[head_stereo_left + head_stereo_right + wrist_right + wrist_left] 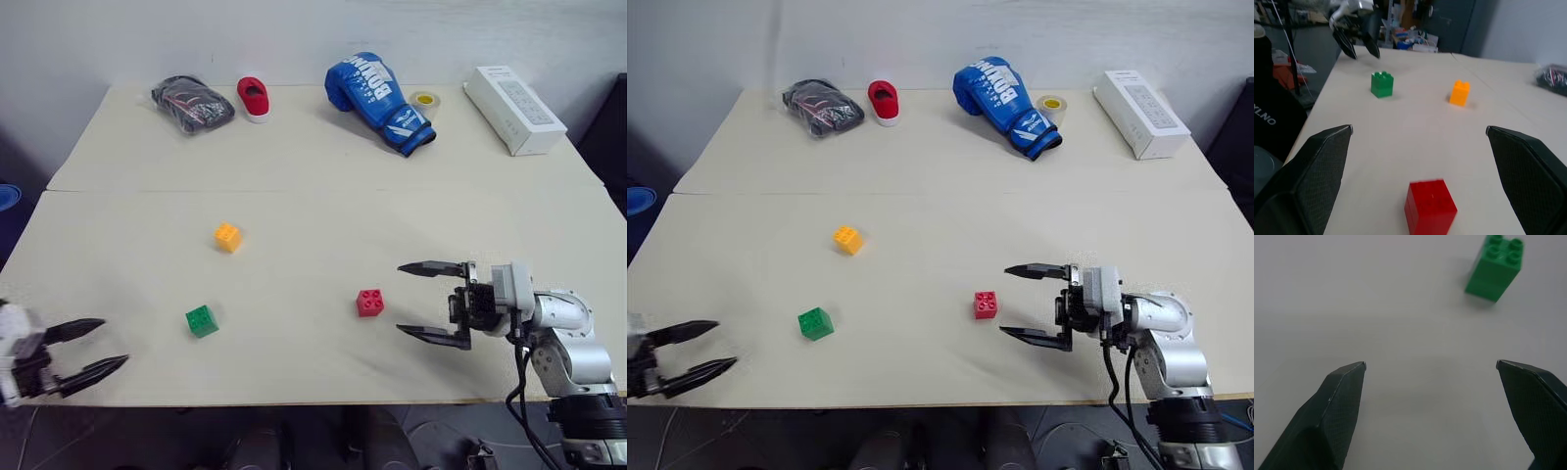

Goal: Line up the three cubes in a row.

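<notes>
- Head views: table [294, 157] carries three cubes, placed here from the red cube [370, 303]. The green cube [202, 320] sits well to its left and slightly nearer the front edge; the orange cube [227, 237] lies to its left and farther back, well apart from both. They form a triangle, not a row.
- The right gripper [415, 300] hovers just right of the red cube, level, fingers spread wide, holding nothing.
- The left gripper [104, 342] is far left of the red cube, at the table's front corner beyond the green cube, fingers apart and empty.
- Along the far edge, behind the red cube: a dark bag [192, 103], a red shoe [255, 98], a blue boxing glove [377, 101], a tape roll [425, 100] and a white box [513, 109].
- Left wrist view: two black fingers [1334, 411] stand wide apart over bare table, the green cube ahead, untouched.
- Right wrist view: fingers [1317, 171] open on either side of the red cube, not touching it; green and orange cubes lie beyond, the left gripper farther still.
</notes>
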Controlling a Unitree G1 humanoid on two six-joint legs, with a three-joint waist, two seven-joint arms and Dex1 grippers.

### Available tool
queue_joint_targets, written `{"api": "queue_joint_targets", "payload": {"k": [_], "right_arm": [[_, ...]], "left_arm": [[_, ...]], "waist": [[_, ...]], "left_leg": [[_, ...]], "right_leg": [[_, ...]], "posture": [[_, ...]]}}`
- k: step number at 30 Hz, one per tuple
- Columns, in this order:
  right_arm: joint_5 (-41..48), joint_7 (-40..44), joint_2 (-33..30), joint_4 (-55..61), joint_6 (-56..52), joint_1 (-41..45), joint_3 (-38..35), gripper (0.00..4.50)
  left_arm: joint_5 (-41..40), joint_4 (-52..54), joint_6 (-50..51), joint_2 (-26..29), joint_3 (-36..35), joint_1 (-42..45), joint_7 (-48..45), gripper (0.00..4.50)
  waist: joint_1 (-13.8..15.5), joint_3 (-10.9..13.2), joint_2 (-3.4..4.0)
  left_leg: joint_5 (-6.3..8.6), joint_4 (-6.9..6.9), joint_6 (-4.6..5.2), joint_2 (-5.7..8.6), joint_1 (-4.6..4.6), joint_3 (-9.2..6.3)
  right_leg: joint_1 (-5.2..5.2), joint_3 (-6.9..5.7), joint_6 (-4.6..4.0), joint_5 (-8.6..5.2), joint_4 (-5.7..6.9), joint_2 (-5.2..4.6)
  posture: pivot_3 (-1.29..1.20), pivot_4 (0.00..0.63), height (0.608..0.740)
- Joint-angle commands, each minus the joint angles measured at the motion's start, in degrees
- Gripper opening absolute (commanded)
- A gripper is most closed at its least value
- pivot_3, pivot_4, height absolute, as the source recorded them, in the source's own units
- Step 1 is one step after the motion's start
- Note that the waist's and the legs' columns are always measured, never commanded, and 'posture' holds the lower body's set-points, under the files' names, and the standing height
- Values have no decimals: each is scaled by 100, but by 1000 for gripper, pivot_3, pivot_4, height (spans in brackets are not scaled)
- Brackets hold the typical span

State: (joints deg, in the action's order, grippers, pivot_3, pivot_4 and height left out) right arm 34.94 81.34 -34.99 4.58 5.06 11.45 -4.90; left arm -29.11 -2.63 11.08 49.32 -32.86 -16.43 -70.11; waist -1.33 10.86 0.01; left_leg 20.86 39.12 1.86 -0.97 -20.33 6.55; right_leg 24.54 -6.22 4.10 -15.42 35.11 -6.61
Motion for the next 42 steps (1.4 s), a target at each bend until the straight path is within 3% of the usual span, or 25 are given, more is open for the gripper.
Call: {"api": "queue_joint_targets", "payload": {"k": [1,8,12,19,22,25,31,34,42], "right_arm": [[158,-22,92,357,-19,15,39,4479],[-39,-87,197,242,19,114,215,4479],[-125,-232,241,242,39,123,204,4500],[-230,-386,154,326,33,-241,143,4500],[-201,-390,26,350,79,-450,-44,4500],[-42,-402,-117,378,53,-635,-362,4500],[-19,-458,-330,449,8,-924,-759,4500],[31,-587,-466,658,-95,-1252,-1016,4500],[10,-939,-450,1129,-150,-1774,-1261,4500]], "left_arm": [[-132,549,182,-195,329,230,277,4500],[527,529,-51,-527,1386,794,712,4500],[573,515,-228,-807,1540,928,985,3602],[555,563,-323,-807,1668,993,944,1531],[211,971,259,-791,1862,1346,1008,1530],[81,1416,1023,-858,2605,2330,1011,1530],[1353,982,1136,-1108,4525,4028,847,1530],[2028,132,908,-1767,5336,4834,979,1530],[2438,-451,689,-2197,5725,5209,794,1530]], "waist": [[-10,-1,-2],[-25,-1,-2],[-15,-2,-3],[8,-3,-4],[53,-3,-5],[176,-3,-6],[256,-9,-9],[280,-7,-11],[261,-8,-13]], "left_leg": [[-1,0,-1,0,0,-1],[-2,0,1,2,2,7],[-4,0,3,2,4,12],[-4,1,4,2,5,11],[-5,2,5,3,5,11],[-7,10,9,6,4,9],[-13,12,15,15,10,30],[-19,15,23,19,9,44],[-22,30,24,9,11,46]], "right_leg": [[0,-1,0,0,0,0],[1,-1,2,1,27,6],[1,-1,2,1,32,6],[0,-1,3,1,32,5],[-1,-1,3,1,31,5],[-4,-1,6,3,32,3],[-10,7,18,11,33,19],[-6,-10,19,11,35,47],[-6,8,24,14,39,30]], "posture": [[0,150,740],[0,150,740],[0,150,740],[0,150,740],[0,150,740],[0,150,740],[0,150,740],[0,150,740],[0,150,740]]}}
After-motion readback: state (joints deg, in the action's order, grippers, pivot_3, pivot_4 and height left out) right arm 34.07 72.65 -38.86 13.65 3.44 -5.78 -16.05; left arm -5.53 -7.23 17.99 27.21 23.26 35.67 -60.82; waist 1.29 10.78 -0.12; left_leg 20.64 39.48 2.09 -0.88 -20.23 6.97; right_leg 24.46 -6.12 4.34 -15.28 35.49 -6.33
